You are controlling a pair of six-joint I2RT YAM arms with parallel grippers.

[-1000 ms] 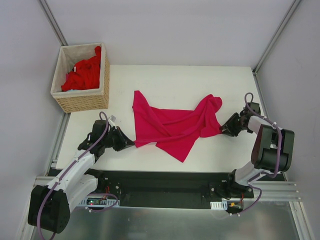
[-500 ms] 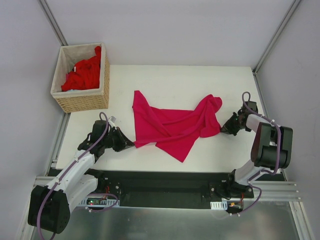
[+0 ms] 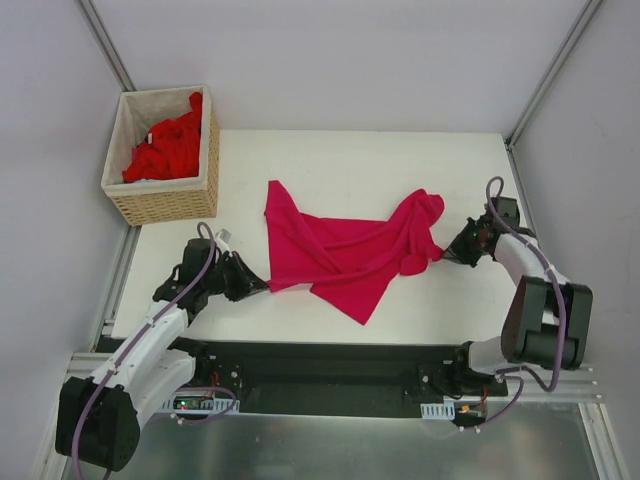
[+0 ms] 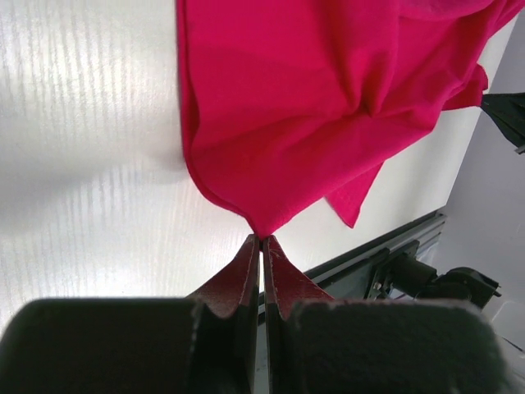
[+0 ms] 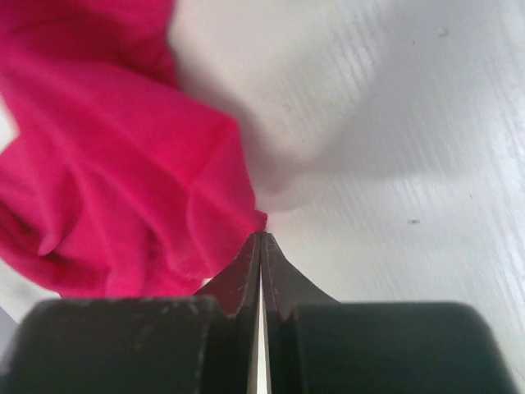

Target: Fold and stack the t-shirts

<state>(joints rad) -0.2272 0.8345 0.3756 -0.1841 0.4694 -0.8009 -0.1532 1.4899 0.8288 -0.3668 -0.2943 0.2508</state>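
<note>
A magenta-crimson t-shirt point(image 3: 350, 250) lies crumpled across the middle of the white table. My left gripper point(image 3: 262, 284) is shut on its near-left corner; in the left wrist view the cloth point(image 4: 328, 107) runs to a point pinched at the fingertips of that gripper point(image 4: 261, 238). My right gripper point(image 3: 445, 252) is shut on the shirt's right edge, and the right wrist view shows a fold of the cloth point(image 5: 123, 189) nipped at the tips of the gripper point(image 5: 260, 234). Brighter red t-shirts point(image 3: 165, 148) are heaped in the basket.
A wicker basket point(image 3: 170, 205) with a pale liner stands at the table's far left corner. Metal frame posts rise at the back left and back right. A black rail point(image 3: 340, 370) runs along the near edge between the arm bases.
My right gripper has shut on the shirt's right edge and its arm has shifted slightly. The left gripper has held its grip without moving.
</note>
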